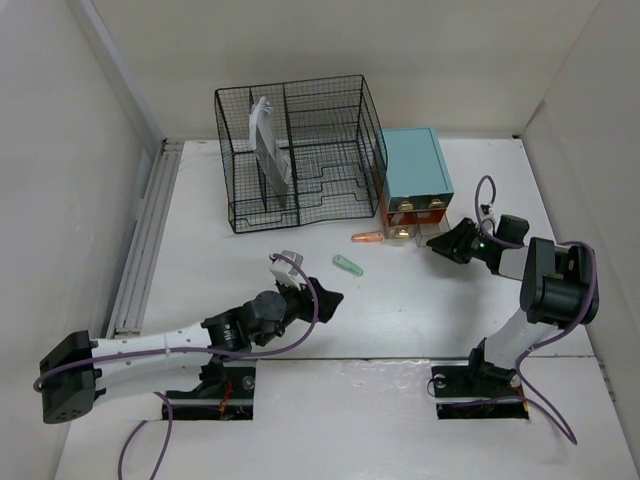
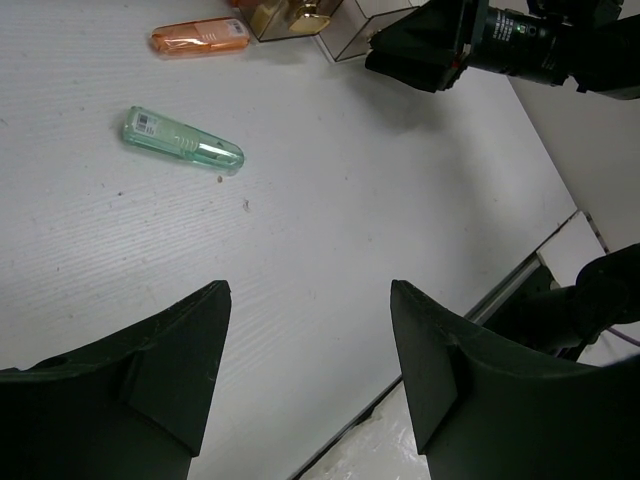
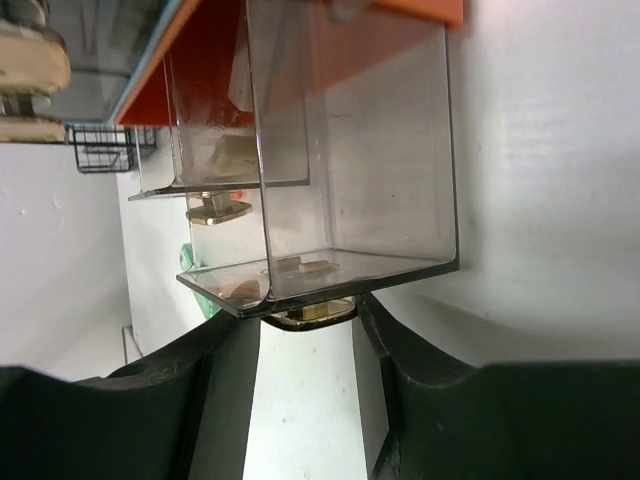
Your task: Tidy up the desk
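Note:
On the white desk [image 1: 400,320] lie a green translucent stick [image 1: 347,265] [image 2: 183,140] and an orange one [image 1: 367,238] [image 2: 200,38], both in front of the teal drawer box [image 1: 412,165]. The box's lower right clear drawer [image 3: 350,150] is pulled out. My right gripper [image 1: 445,243] [image 3: 305,330] is shut on the drawer's gold handle [image 3: 312,316], one finger on each side. My left gripper [image 1: 325,298] [image 2: 310,330] hovers open and holds nothing, a little short of the green stick.
A black wire-mesh rack [image 1: 300,150] with an upright white and grey pad [image 1: 268,140] stands at the back, left of the teal box. White walls close the desk on the left, back and right. A seam [image 2: 470,310] runs across the desk near my left gripper.

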Available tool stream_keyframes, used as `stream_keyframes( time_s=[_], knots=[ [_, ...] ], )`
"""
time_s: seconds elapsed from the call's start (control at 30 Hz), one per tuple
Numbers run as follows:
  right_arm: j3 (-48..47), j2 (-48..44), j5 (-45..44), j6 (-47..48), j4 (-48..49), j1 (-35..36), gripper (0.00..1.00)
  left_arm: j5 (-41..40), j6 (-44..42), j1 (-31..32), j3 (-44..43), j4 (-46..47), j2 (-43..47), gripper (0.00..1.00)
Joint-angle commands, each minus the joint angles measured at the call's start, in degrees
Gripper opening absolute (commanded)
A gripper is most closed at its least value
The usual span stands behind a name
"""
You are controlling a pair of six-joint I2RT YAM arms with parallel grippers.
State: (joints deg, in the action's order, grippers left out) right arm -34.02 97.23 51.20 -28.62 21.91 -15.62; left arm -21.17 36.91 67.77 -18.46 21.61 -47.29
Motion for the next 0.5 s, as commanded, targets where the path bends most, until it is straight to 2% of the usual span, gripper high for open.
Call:
stream_keyframes(
  time_s=[0.0,0.27,0.3,0.33,0.47],
  knots=[
    [-0.26,-1.78,1.89,7.26,-6.71,-0.91,0.38,0.16,-0.25,0.00,-1.23,2.74,0.62,0.62],
    [-1.66,-1.61,2.41,7.88,-11.71,-1.52,0.39,0.69,-0.26,0.00,-2.37,2.21,-0.44,0.62],
    [-1.66,-1.61,2.94,8.49,-12.33,-2.04,0.44,0.69,-0.26,0.00,-2.37,2.21,-0.44,0.62],
    [-1.66,-0.82,3.46,8.49,-12.33,-2.05,0.44,0.69,-0.26,0.00,-2.37,2.21,-0.44,0.62],
    [-2.19,0.68,5.57,9.73,-12.33,-2.05,0.66,0.69,-0.26,0.00,-2.37,2.21,-0.96,0.62]
  ],
)
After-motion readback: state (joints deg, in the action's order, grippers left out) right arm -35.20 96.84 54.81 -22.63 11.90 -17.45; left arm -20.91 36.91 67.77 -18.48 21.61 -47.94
